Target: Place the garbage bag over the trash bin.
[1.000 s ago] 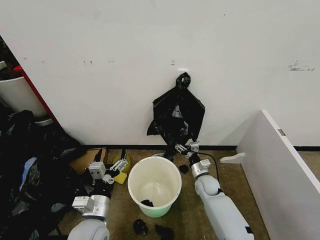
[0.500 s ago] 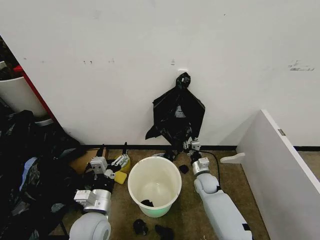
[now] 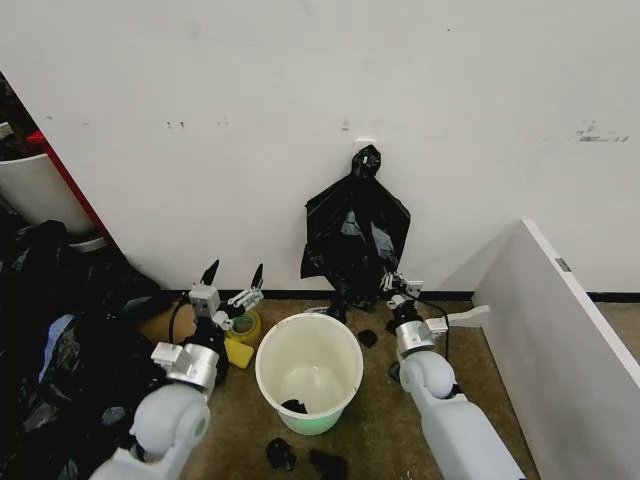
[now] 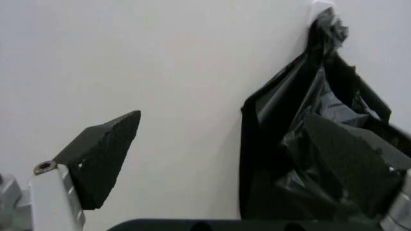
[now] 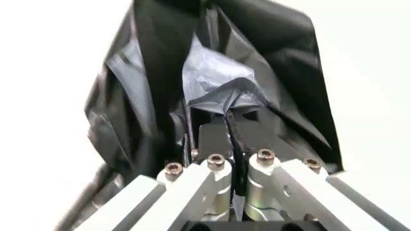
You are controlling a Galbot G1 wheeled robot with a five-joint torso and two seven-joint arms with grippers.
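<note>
While our right gripper [image 3: 398, 285] reaches up to the wall, jaws pinching the lower edge of one garbage bag [image 3: 355, 235] hanging there, our left gripper [image 3: 232, 279] points toward the wall, jaws spread, beside one trash bin [image 3: 309, 372] on the floor.

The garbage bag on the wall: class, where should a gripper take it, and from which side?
Grip the bag's loose lower hem, coming from the front and below. Its knotted top is pinned high on the wall, while the hem hangs free; the right gripper is already shut on a fold there.
</note>
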